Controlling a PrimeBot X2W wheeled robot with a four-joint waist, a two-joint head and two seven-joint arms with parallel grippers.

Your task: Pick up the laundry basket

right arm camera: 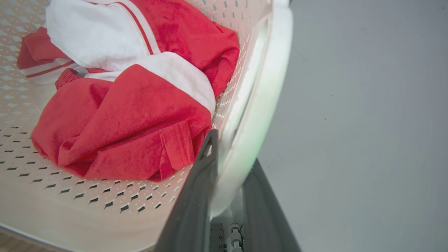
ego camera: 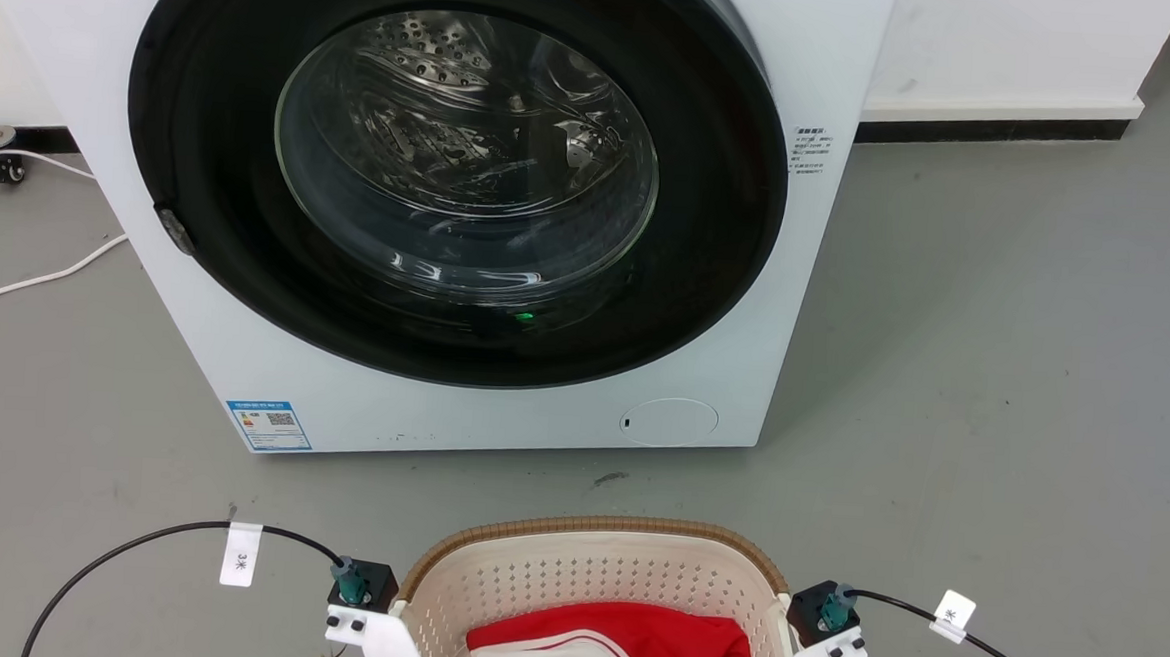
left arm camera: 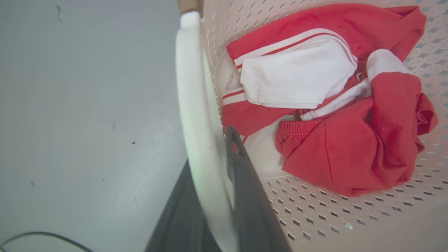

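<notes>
The laundry basket (ego camera: 595, 526), cream and perforated with a brown woven rim, stands at the bottom middle of the head view, in front of the washing machine. Red and white clothes (ego camera: 629, 636) lie inside it. In the left wrist view my left gripper (left arm camera: 210, 150) straddles the basket's white loop handle (left arm camera: 190, 87), one dark finger on each side, shut on it. The right gripper (right arm camera: 232, 150) grips the opposite white handle (right arm camera: 269, 80) the same way. Both wrist views look down into the basket wall (left arm camera: 315, 217) (right arm camera: 87, 203) and the clothes (left arm camera: 350, 150) (right arm camera: 122, 122).
A white front-loading washing machine (ego camera: 840, 41) with its round glass door (ego camera: 464, 152) stands close behind the basket. A white cable (ego camera: 37, 280) runs over the grey floor at the left. Black cables (ego camera: 133, 545) (ego camera: 989, 645) lead to my wrists. Bare floor (ego camera: 992, 390) lies to the right.
</notes>
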